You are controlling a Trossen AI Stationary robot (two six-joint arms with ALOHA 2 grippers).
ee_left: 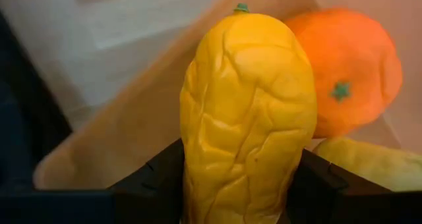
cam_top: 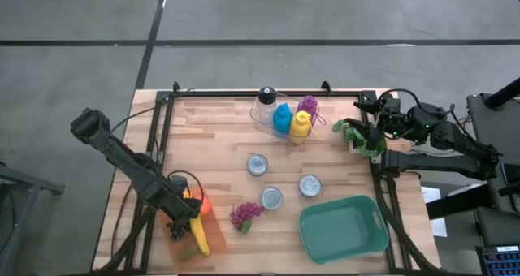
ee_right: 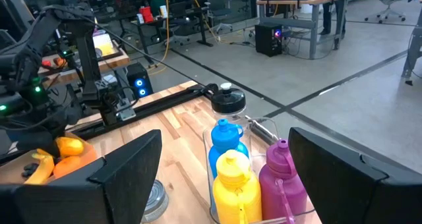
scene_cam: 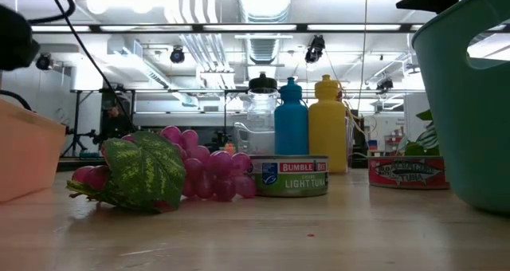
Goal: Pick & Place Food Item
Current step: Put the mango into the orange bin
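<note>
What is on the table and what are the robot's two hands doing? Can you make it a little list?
left gripper: closed on a wrinkly yellow fruit, over the orange bin
orange bin: holds an orange, a banana and dark grapes
right gripper: open, holding nothing, at the table's right edge
bottles: clear, blue, yellow and purple, in a clear tray
cans: three, mid-table
purple grapes: loose on the table
green bin: empty

- Table (cam_top: 219, 146): pale wood planks, matt
- Tins (cam_top: 257, 164): shiny metal lids
- Tub (cam_top: 343, 227): smooth green plastic
- Yellow fruit (ee_left: 247, 118): wrinkled, slightly glossy skin
</note>
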